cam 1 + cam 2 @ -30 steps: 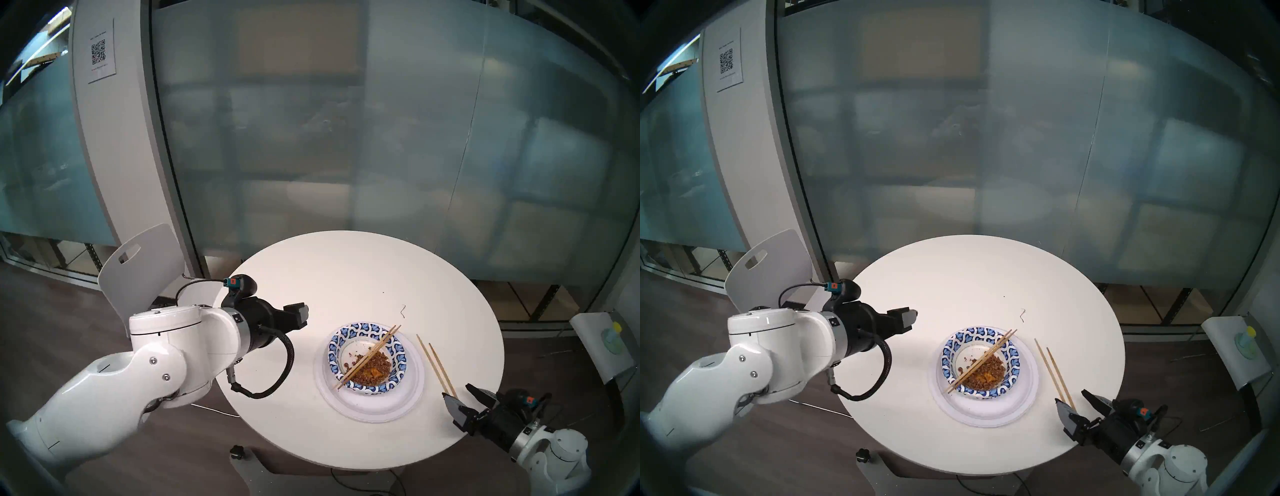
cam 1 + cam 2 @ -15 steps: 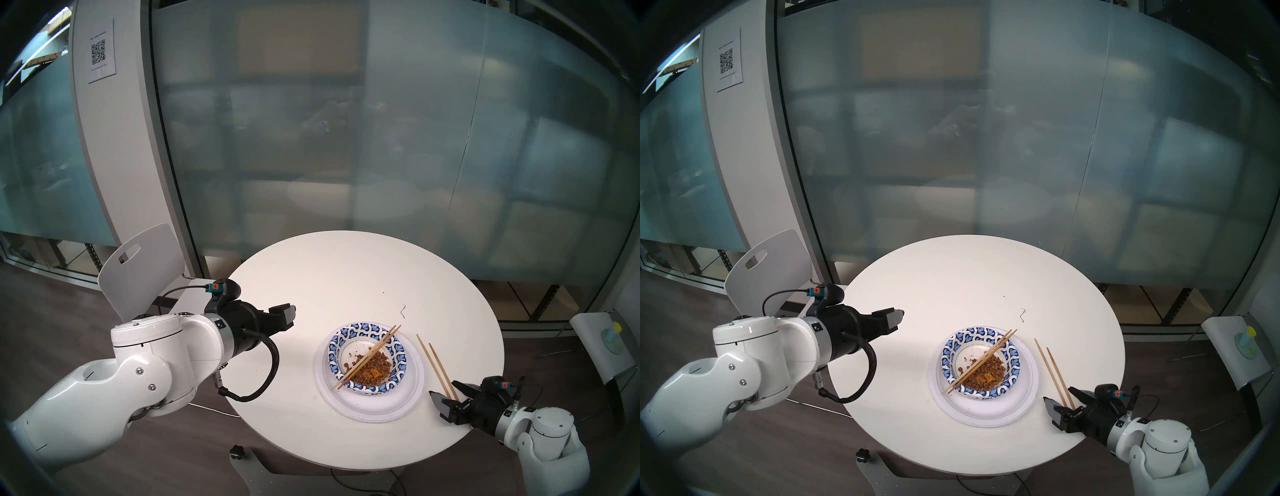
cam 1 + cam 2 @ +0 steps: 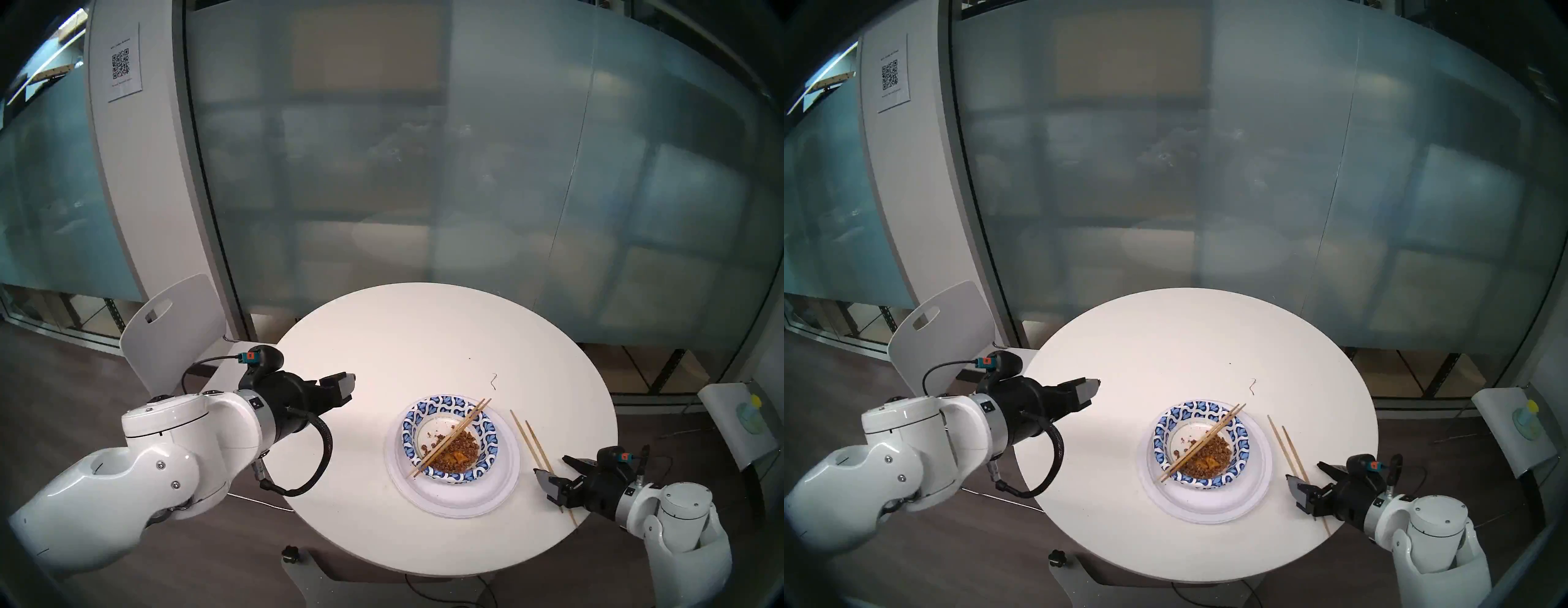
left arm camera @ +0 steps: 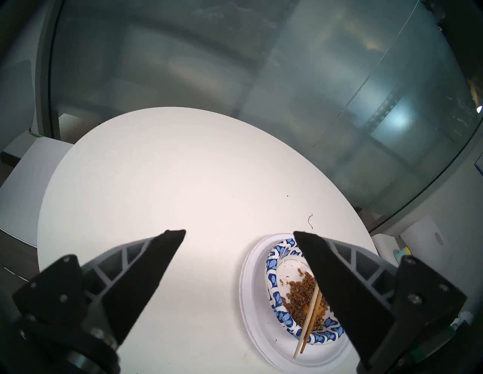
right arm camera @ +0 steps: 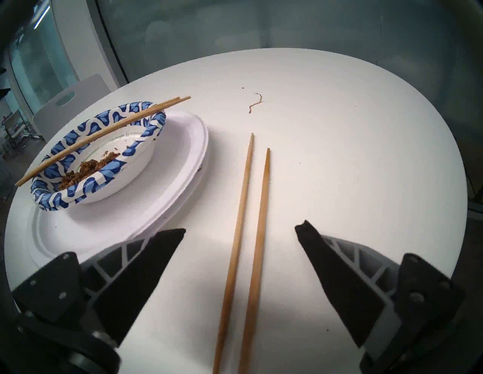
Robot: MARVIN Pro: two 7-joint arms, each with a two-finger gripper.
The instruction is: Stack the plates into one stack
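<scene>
The stack [image 3: 452, 456] of plates sits on the round white bench [image 3: 424, 339], toward its near right part: white plates [image 5: 180, 167] underneath, a blue-patterned dish [image 5: 99, 154] on top holding brown food scraps, with a pair of chopsticks [image 3: 449, 437] laid across its rim. A second pair of chopsticks [image 5: 248, 235] lies on the bench just right of the stack, running between the spread fingers of the empty right end effector [image 5: 240, 229]. The left end effector [image 4: 239, 232] hovers at the bench's left edge, jaws wide apart, holding nothing.
</scene>
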